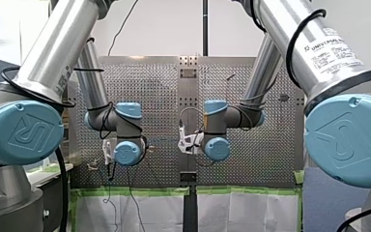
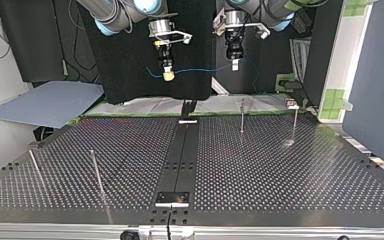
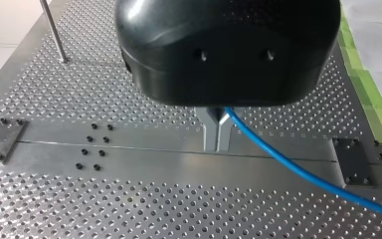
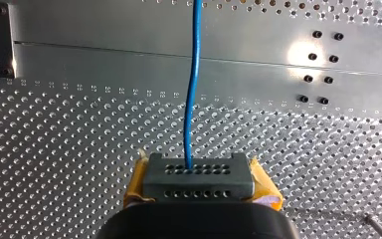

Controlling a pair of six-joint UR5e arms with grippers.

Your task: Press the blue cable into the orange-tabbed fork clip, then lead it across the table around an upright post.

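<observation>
Clamping one blue cable (image 2: 200,70) in my left gripper (image 2: 234,64) and my right gripper (image 2: 168,75), above a perforated table (image 2: 280,170) bearing four upright posts (image 2: 96,171).

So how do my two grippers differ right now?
My left gripper shows bare metal fingers; my right gripper has yellow pads. In the top view my right gripper hangs slightly lower than my left. Both are shut on the blue cable, held between them above the perforated table.
</observation>
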